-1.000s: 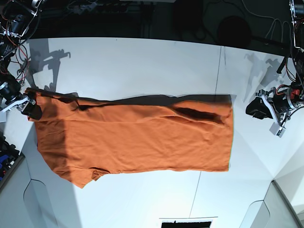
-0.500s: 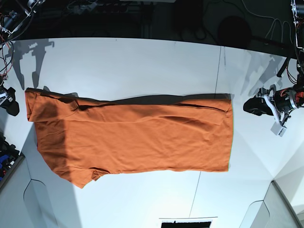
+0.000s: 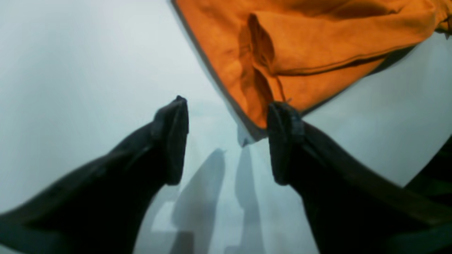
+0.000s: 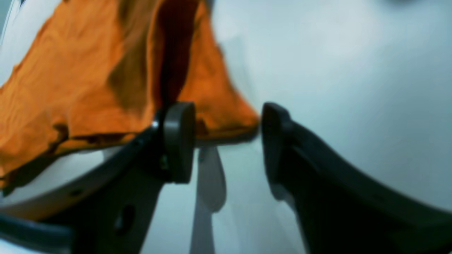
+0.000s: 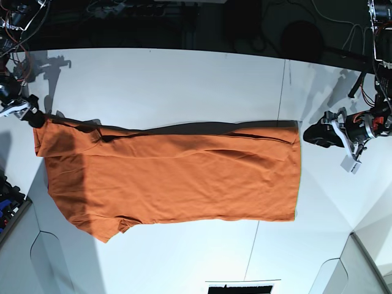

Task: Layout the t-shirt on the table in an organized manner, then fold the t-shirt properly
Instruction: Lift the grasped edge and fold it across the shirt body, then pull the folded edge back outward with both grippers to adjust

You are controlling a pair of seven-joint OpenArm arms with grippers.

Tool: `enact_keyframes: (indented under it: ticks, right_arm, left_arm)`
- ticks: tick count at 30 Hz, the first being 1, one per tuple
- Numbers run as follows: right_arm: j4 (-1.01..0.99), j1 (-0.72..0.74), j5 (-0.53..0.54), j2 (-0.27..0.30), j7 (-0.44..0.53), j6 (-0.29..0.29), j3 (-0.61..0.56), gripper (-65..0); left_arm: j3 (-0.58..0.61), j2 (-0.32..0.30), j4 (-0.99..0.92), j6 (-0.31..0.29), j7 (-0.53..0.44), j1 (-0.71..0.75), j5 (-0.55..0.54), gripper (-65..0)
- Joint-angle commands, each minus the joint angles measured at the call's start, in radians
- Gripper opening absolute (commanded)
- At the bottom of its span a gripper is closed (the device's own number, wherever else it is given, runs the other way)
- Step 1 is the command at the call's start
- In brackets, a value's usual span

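Observation:
The orange t-shirt (image 5: pixel 177 177) lies spread flat across the white table (image 5: pixel 184 79), long side running left to right, a sleeve sticking out at the lower left. My left gripper (image 5: pixel 318 135) sits open just right of the shirt's upper right corner. In the left wrist view that corner of the t-shirt (image 3: pixel 317 42) ends right at the tips of the left gripper (image 3: pixel 227 141), touching neither pad. My right gripper (image 5: pixel 33 115) stands open at the upper left corner. In the right wrist view a corner of the t-shirt (image 4: pixel 88 77) lies just beyond the right gripper (image 4: pixel 227 144), ungripped.
A thin dark seam (image 5: pixel 283 92) crosses the table right of centre. Cables and dark equipment (image 5: pixel 184 24) line the far edge. A dark panel (image 5: pixel 242 286) sits at the near edge, and grey angled surfaces (image 5: pixel 367 263) cut the near corners.
The right gripper drew off the shirt's left corner, then came back beside it. The left gripper slid left toward the right corner and its jaws widened. The shirt settled flatter.

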Motion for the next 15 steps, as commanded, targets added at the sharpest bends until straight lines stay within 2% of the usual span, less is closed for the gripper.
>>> enact_keyframes:
  ticks: [1, 8, 15]
  right_arm:
    - [0.003, 0.016, 0.007, 0.024, 0.014, 0.003, -0.013, -34.5]
    - [0.000, 0.024, 0.024, 0.013, 0.026, 0.003, -0.068, -34.5]
    - [0.000, 0.032, 0.025, 0.008, 0.023, 0.003, -0.068, -34.5]
  left_arm:
    - [-0.009, -0.019, 0.003, -0.006, -0.031, -0.018, -0.007, -27.1]
    - [-0.009, 0.025, -0.024, -0.006, -0.050, -0.020, -0.006, -27.1]
    - [-0.009, 0.027, -0.024, -0.006, -0.021, -0.024, -0.085, -27.1]
